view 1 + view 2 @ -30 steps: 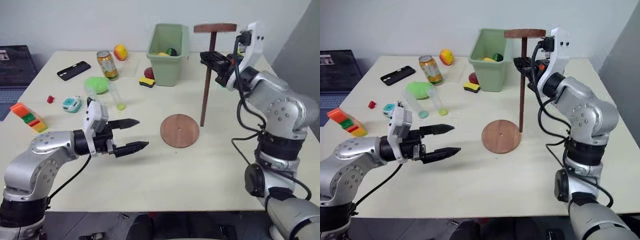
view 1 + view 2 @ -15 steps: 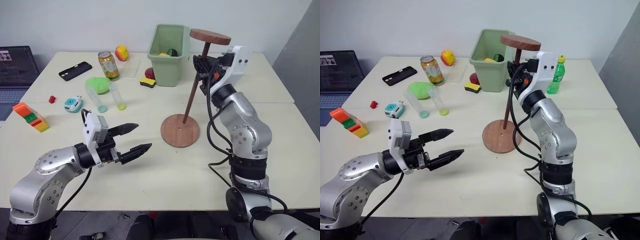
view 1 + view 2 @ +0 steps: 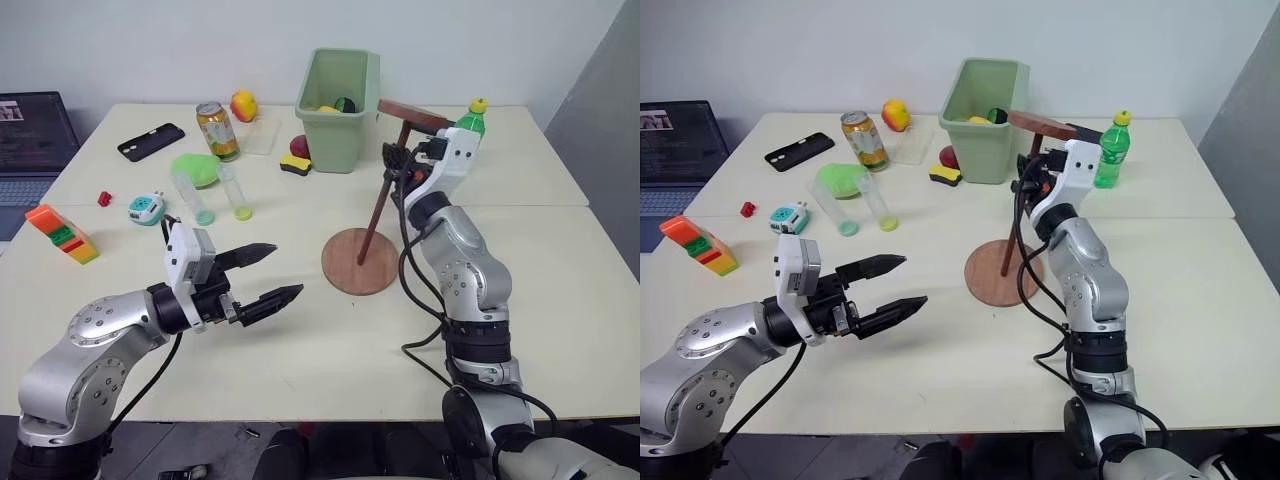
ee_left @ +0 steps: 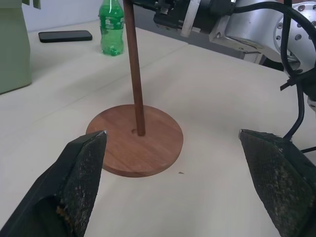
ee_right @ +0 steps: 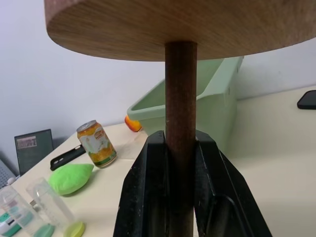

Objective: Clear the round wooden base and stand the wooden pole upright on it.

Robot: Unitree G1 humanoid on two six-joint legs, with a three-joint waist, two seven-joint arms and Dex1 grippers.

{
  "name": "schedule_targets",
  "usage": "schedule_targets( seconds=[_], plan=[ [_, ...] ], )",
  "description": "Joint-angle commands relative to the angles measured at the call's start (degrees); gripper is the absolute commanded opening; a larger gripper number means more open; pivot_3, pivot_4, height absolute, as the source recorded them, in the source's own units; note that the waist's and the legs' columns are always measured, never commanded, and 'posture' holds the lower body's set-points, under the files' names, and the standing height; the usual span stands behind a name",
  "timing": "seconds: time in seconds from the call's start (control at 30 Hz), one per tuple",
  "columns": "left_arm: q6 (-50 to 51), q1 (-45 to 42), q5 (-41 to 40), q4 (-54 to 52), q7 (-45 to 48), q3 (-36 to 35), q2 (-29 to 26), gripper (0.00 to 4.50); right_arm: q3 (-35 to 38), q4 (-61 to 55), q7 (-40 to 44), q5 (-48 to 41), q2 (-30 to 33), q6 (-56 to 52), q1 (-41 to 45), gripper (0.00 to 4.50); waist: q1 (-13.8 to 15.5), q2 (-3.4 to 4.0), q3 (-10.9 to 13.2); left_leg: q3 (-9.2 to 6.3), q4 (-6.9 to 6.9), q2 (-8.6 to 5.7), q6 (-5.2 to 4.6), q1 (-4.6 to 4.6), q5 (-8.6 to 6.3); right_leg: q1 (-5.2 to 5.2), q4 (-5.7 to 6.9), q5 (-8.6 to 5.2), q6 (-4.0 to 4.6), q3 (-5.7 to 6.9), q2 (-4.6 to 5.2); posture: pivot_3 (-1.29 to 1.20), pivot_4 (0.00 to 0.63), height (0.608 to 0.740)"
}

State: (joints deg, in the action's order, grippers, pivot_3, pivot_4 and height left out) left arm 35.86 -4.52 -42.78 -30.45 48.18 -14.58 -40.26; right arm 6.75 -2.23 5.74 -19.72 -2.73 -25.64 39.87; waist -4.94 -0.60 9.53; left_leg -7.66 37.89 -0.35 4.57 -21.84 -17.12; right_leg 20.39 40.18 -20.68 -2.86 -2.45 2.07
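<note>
The round wooden base (image 3: pixel 345 272) lies flat at mid-table, a small hole (image 4: pixel 133 131) at its centre. The wooden pole (image 3: pixel 380 200) leans over it, its lower tip (image 4: pixel 141 132) resting on the disc just beside the hole and its thick round cap (image 3: pixel 413 113) tilted on top. Just under the cap my right gripper (image 5: pixel 180 148) is shut on the rod, and it shows from above too (image 3: pixel 393 160). My left gripper (image 3: pixel 286 270) hovers open to the left of the base, nothing between its fingers (image 4: pixel 84 168).
A green bin (image 3: pixel 338 95) stands behind the base, a green bottle (image 3: pixel 1108 150) to its right. A can (image 3: pixel 214 130), clear tubes (image 3: pixel 190 195), a phone (image 3: pixel 147 141) and coloured blocks (image 3: pixel 60 233) sit at the left.
My right gripper has come down and to the left with the pole, whose lower tip now rests on the base by the hole. The left gripper has stayed put.
</note>
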Motion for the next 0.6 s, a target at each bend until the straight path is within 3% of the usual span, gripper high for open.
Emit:
schedule_targets(
  seconds=[0.03, 0.47, 0.6],
  plan=[
    [-0.7, -0.7, -0.8, -0.9, 0.0, -0.5, -0.6, 4.5, 0.1, 0.4, -0.5, 0.5, 0.0, 2.7, 0.1, 0.24, 0.0, 0.0, 0.0, 0.0, 0.0, 0.0, 0.0, 0.0, 0.0, 0.0, 0.0, 0.0, 0.0, 0.0, 0.0, 0.0, 0.15, 0.74],
    [-0.9, -1.7, -0.4, -0.2, 0.0, 0.2, -0.5, 4.5, -1.1, 3.1, -0.7, 2.2, 0.5, 7.1, -0.4, 0.24, 0.1, 0.0, 0.0, -0.01, 0.0, 0.0, 0.0, 0.0, 0.0, -0.02, -0.01, 0.0, 0.0, 0.0, 0.0, 0.0, 0.15, 0.74],
    [-1.2, -2.0, -0.2, 0.1, -0.4, 0.1, -0.4, 4.5, -8.2, 1.1, 4.0, 8.3, 4.2, 12.7, -3.2, 0.24, 0.2, 0.0, 0.0, -0.01, 0.0, -0.01, 0.0, 0.01, 0.0, -0.02, -0.01, 0.0, 0.0, 0.0, 0.0, 0.0, 0.15, 0.74]
  ],
)
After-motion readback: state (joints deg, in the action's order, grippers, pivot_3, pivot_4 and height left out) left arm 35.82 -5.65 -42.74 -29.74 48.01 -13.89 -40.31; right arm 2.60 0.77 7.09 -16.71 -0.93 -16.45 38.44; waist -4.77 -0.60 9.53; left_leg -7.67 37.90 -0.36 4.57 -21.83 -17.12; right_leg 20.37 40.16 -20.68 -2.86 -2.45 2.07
